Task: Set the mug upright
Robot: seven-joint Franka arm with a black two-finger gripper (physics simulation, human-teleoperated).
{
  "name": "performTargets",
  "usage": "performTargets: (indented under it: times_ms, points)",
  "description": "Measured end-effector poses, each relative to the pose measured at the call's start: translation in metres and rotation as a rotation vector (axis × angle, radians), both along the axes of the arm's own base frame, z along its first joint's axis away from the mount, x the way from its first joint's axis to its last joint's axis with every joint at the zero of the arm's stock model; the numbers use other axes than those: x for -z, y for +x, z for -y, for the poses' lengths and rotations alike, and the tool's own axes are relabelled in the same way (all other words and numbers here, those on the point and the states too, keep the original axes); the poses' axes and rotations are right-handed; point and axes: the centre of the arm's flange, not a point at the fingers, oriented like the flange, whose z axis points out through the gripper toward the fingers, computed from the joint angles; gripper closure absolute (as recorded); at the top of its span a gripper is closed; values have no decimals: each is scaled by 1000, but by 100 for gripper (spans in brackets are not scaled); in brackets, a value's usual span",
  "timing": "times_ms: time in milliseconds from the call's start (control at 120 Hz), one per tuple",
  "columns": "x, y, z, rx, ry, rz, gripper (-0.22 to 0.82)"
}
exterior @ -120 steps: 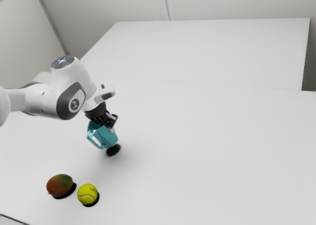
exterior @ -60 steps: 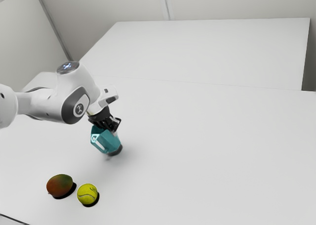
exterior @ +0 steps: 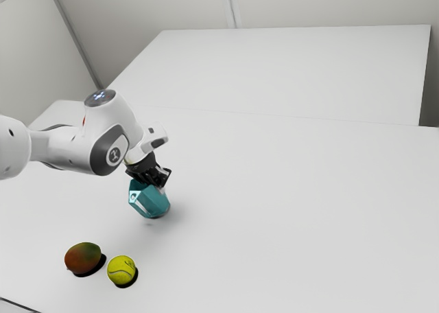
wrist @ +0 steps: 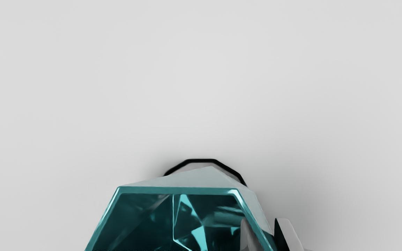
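Exterior view: here's my pincer (exterior: 160,182) clamped on the teal mug (exterior: 151,201), tilted and low over the table (exterior: 288,210), the fruit (exterior: 83,257) and tennis ball (exterior: 121,269) sitting near each other, apart from it. Wrist view: the mug's mouth opens towards me, one finger (wrist: 246,237) inside, the other (wrist: 289,233) outside, wall pinched between!
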Motion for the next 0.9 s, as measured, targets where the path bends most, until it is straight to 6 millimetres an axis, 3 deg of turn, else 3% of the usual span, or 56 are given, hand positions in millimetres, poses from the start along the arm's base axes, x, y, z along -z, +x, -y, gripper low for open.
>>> performTargets:
  times_ms: [108,400,667,808,900]
  points:
    - [0,0,0,-1,-1,1,71]
    - [-14,-1,6,14,-3,30,43]
    - [-50,-4,19,46,-3,100,17]
    - [-75,-6,19,37,-15,121,10]
    - [-101,4,19,27,-30,118,7]
